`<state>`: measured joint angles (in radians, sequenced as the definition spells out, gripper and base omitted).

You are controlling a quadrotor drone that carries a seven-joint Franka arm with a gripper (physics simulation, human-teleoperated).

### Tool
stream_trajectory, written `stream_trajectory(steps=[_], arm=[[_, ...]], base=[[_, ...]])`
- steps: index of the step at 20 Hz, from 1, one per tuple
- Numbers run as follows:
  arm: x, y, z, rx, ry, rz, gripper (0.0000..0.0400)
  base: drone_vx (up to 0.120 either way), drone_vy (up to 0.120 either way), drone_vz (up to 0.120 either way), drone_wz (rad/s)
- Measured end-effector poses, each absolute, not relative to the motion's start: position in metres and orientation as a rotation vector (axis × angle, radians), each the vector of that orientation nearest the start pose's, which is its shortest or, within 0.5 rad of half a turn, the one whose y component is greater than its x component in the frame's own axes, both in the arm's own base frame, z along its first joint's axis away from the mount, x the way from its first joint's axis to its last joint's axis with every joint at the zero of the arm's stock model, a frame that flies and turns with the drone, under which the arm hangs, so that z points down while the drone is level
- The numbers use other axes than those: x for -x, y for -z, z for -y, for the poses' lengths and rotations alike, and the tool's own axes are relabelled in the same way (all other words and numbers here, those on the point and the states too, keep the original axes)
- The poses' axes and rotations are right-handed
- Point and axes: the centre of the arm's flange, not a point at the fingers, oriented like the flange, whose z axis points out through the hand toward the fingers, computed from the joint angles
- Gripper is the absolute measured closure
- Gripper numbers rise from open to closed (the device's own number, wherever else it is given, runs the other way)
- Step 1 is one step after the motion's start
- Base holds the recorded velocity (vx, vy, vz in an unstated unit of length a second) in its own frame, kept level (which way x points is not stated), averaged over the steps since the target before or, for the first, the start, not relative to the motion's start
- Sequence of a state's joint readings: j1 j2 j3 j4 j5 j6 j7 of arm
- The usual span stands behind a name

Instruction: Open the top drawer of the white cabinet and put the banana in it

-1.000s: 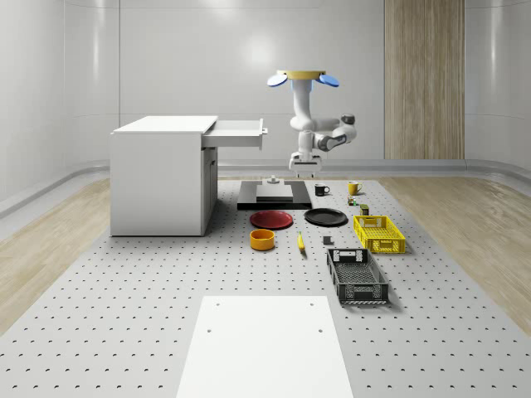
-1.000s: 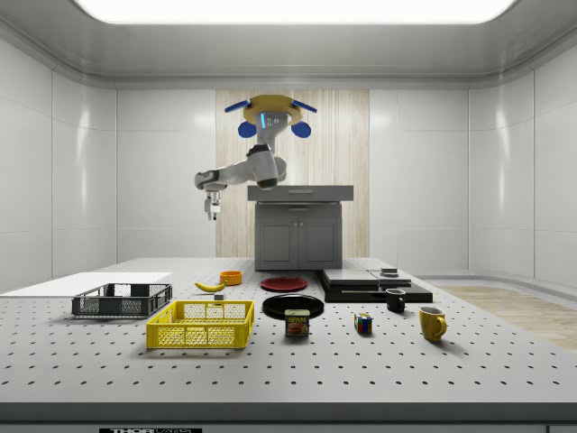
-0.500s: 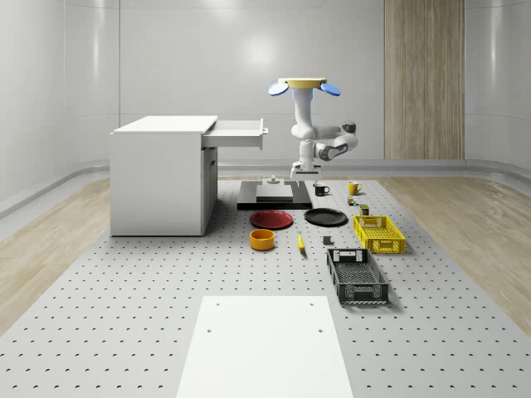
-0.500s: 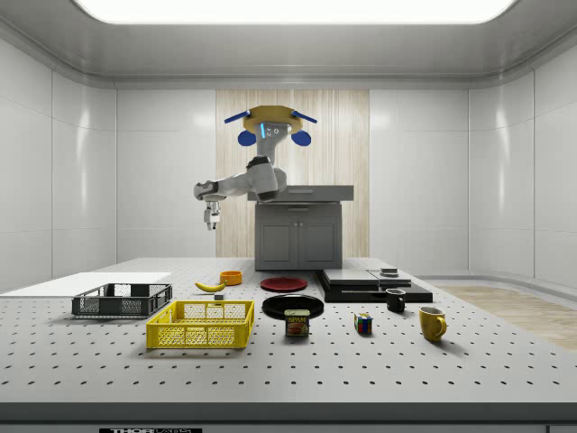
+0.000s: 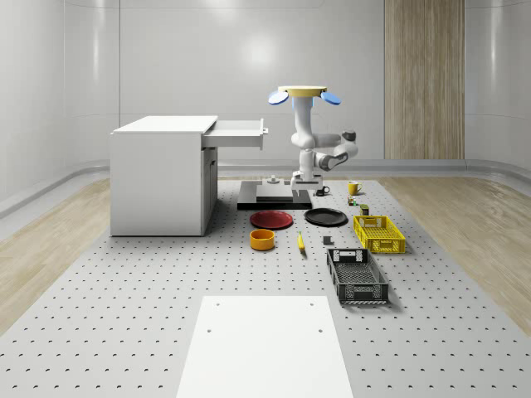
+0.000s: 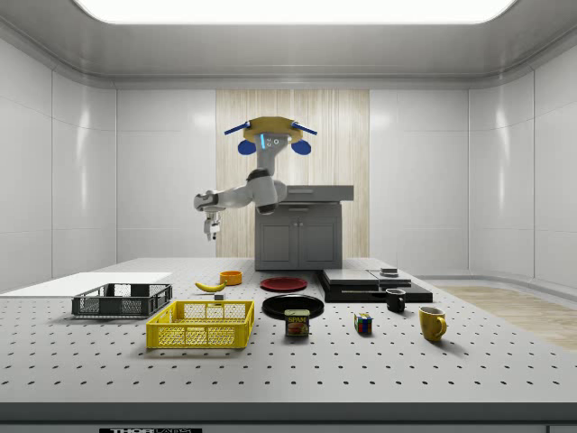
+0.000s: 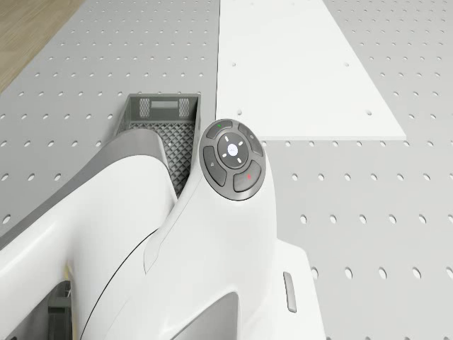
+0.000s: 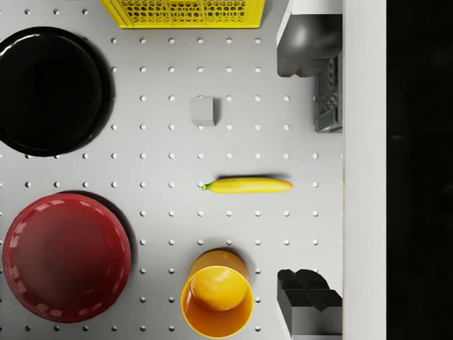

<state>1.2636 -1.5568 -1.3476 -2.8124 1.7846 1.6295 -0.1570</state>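
1. Foreground of the counter (image 5: 124,332): the white panel (image 5: 265,348) and the black crate (image 5: 357,275) lie as they did a second ago; nothing here has been touched.
2. Middle ground: the banana (image 8: 248,185) lies flat on the counter beside the orange cup (image 8: 217,301), between the red plate (image 8: 65,256) and the black crate, with a small grey block (image 8: 202,111) near it. It is not yet grasped.
3. Above the banana: the claw (image 6: 210,227) hangs well clear of the counter, lower than a second ago, its fingers (image 8: 308,44) spread wide with the banana lying between them in the wrist view, and holding nothing.
4. Drone (image 5: 303,92): it hovers over the plates and has sunk somewhat over the last second.
5. Background: the white cabinet (image 5: 162,178) stands with its top drawer (image 5: 236,133) already pulled out.
6. Reading: the opening step appears done; the descent suggests the pick-up of the banana is now in hand.
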Motion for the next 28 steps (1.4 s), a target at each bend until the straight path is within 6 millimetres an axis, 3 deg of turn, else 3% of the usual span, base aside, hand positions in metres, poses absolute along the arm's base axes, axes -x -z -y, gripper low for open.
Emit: stream_trajectory(steps=[2,28], arm=[[-0.3228,-0.5027,-0.008,0.002,-0.785,0.001,0.0],[-0.3228,-0.5027,-0.008,0.002,-0.785,0.001,0.0]], base=[[0.0,0.12,-0.12,0.0],[0.0,0.0,-0.12,0.0]])
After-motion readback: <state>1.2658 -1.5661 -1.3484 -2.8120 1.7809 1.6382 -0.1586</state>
